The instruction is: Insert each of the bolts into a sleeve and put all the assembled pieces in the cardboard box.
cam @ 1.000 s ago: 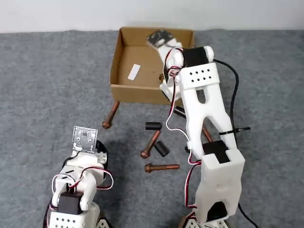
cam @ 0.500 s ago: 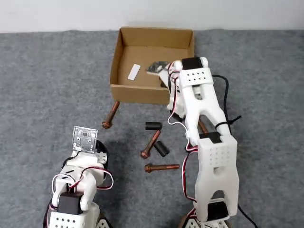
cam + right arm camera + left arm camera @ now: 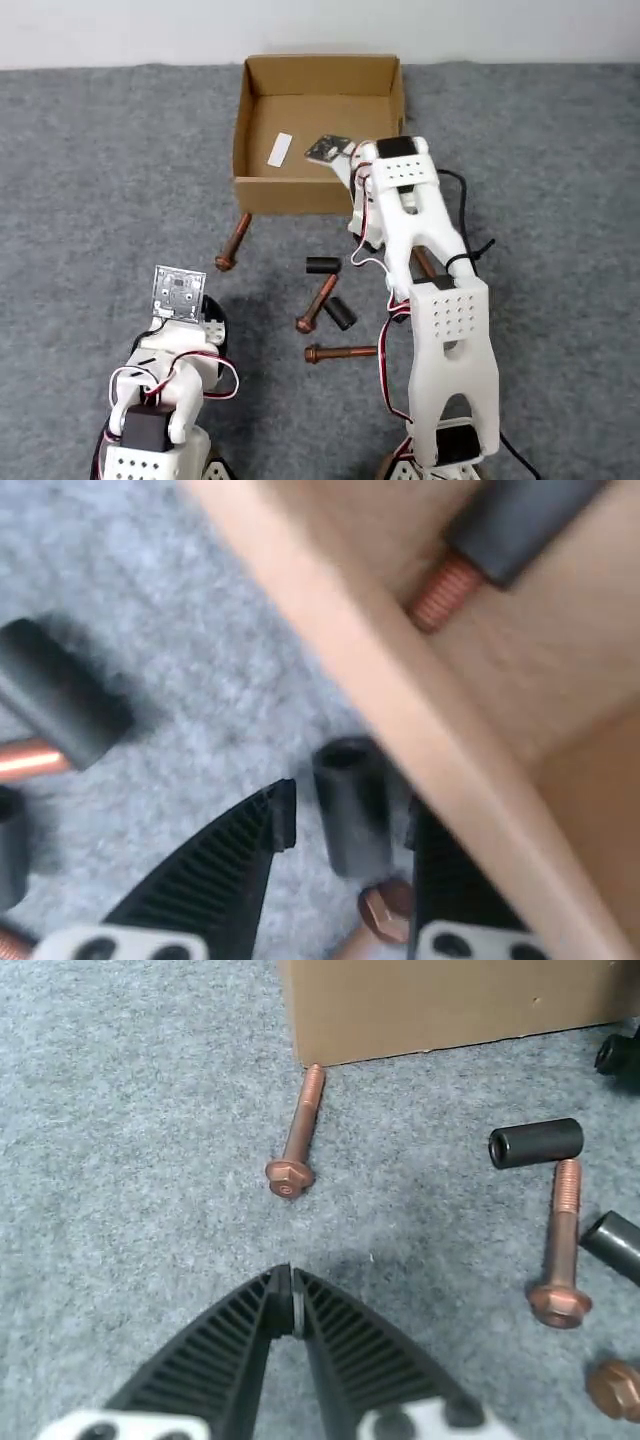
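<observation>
My right gripper (image 3: 350, 820) hangs just outside the near wall of the cardboard box (image 3: 300, 195). Its jaws are spread with a black sleeve (image 3: 350, 770) between them. A gap shows on one side of it, so I am not pinching it. A copper bolt head (image 3: 385, 910) lies close by that sleeve. Just over the wall, inside the box, lies an assembled piece (image 3: 510, 520), with copper thread poking out of its dark sleeve. A white label (image 3: 281, 149) lies on the box floor; I cannot make out any writing on it.

My left gripper (image 3: 291, 1300) sits low over the grey carpet (image 3: 120, 1110) with its jaws pressed together and nothing in them. Ahead of it lies a loose bolt (image 3: 298, 1135), its tip near the box wall. Off to the side are a second sleeve (image 3: 535, 1143), a second bolt (image 3: 560, 1250), a third sleeve (image 3: 618, 1243) and a third bolt (image 3: 342, 352).

A second ago my right wrist was over the far part of the box. It has since drawn back across the box to the near wall. The box itself has shifted a little. My left arm and the loose pieces on the carpet lie as they did.
</observation>
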